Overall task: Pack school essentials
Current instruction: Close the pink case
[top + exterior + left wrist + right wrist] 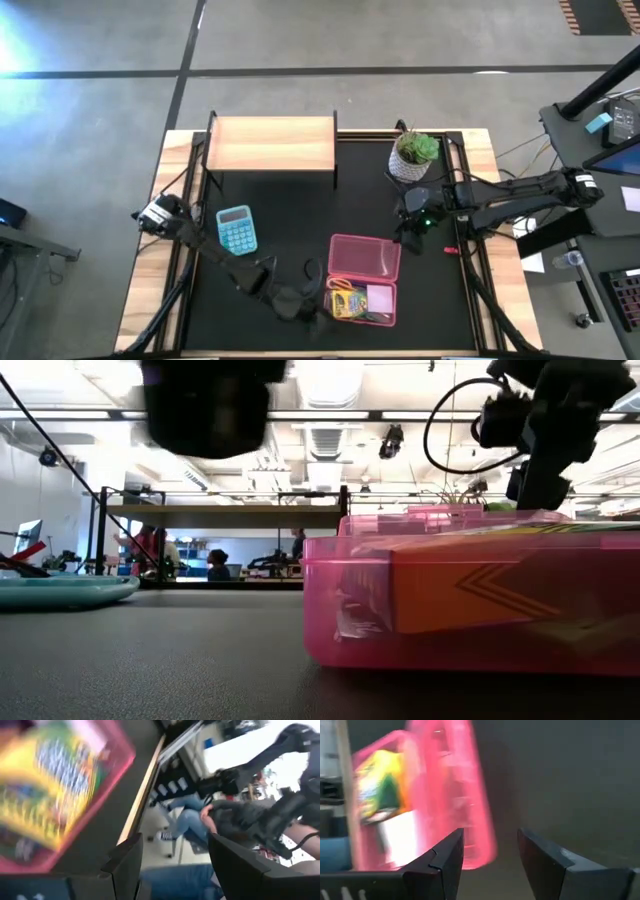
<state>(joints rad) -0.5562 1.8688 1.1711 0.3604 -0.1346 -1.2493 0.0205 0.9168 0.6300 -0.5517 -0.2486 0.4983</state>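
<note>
An open pink case (362, 280) lies near the table's front, its lid (365, 257) folded back toward the far side. In its base lie a yellow-green crayon box (346, 301) and a pale card (381, 297). My left gripper (312, 298) hovers open and empty just left of the case; its wrist view shows the crayon box (55, 785) beside its open fingers (172, 865). My right gripper (408, 232) is open and empty, above the mat just right of the lid. Its wrist view shows the case (445, 795) beyond its fingers (490, 855). Other stationery is also in view.
A teal calculator (237, 228) lies left of centre. A wooden shelf (272, 143) stands at the far edge and a potted plant (413, 155) at the far right. A small red object (451, 249) lies by the right rail. A seated person (200, 820) shows beyond the table.
</note>
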